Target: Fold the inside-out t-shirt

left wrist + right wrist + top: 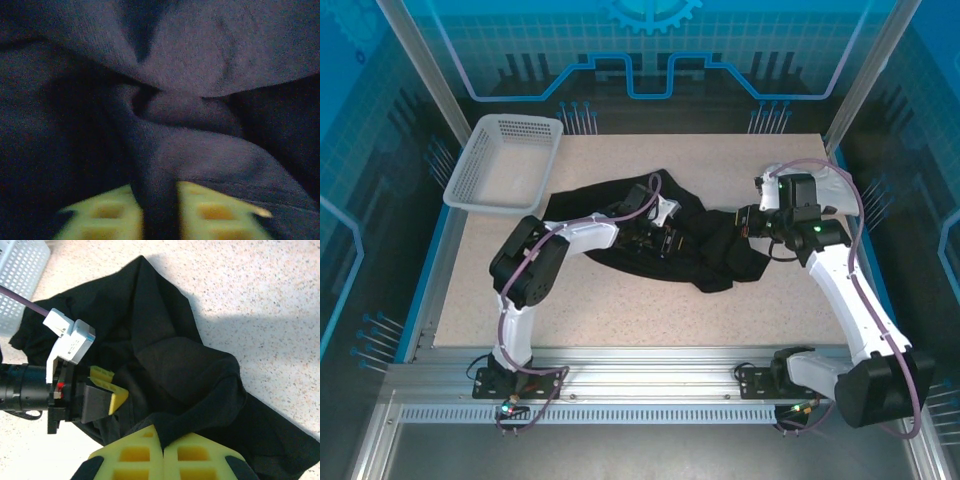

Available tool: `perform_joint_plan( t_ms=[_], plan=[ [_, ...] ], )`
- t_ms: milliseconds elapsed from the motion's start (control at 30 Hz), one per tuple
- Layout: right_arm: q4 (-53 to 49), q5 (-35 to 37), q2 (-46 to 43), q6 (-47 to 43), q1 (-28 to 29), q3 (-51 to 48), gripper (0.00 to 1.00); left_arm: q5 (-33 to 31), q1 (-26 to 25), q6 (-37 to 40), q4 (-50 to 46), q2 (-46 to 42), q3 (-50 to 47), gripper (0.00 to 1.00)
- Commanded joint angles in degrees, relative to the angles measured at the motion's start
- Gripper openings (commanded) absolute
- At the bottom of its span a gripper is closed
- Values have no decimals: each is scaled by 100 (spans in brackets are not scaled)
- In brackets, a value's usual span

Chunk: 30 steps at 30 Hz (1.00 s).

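Shows a black shirt (705,255) bunched up on the bench (650,310), just beside the basket (505,160), with its long way running away from the basket. Has the left gripper (160,192) pinching a fold near the middle, on the basket side. Has the right gripper (162,440) squeezed tight on the end far from the basket. Probably calls for pulling apart along that long way.
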Motion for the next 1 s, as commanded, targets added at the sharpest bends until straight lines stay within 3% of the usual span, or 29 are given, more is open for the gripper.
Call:
perform_joint_plan(
  t_ms=[0,200,500,633,967],
  plan=[
    [222,-113,-1,11,-137,38,0,451,49,-200,195,-197,68,0],
    [762,-187,-261,81,-137,60,0,-444,192,-496,589,-1620,-567,0],
    [1681,-117,-180,551,93,350,0,-3106,411,-402,317,-3801,-1187,0],
    [1481,18,137,410,319,1048,0,-3571,429,-143,421,-4359,-1063,0],
    [946,35,683,-139,740,2923,0,-4018,437,681,342,-4994,-327,0]
  ],
)
